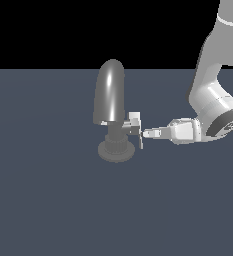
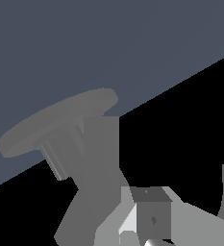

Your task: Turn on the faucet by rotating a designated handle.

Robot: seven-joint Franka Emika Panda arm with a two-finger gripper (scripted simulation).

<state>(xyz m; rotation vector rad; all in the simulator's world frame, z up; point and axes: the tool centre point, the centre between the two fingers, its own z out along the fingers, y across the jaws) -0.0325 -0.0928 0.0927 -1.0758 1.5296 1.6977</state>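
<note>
Glossy grey faucet (image 1: pixel 109 102) stands upright on its ribbed base; stubby handle (image 1: pixel 133 125) juts sideways from its neck

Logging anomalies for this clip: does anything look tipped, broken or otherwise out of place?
Nothing stands out. The faucet stands upright on its round base, its handle juts sideways from the neck, and the gripper sits at the handle.

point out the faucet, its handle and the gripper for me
faucet (image 1: pixel 109 92), exterior view, on the tall rounded spout
handle (image 1: pixel 133 125), exterior view, on the stubby knob beside the neck
gripper (image 1: pixel 149 133), exterior view, at the fingertips
</note>
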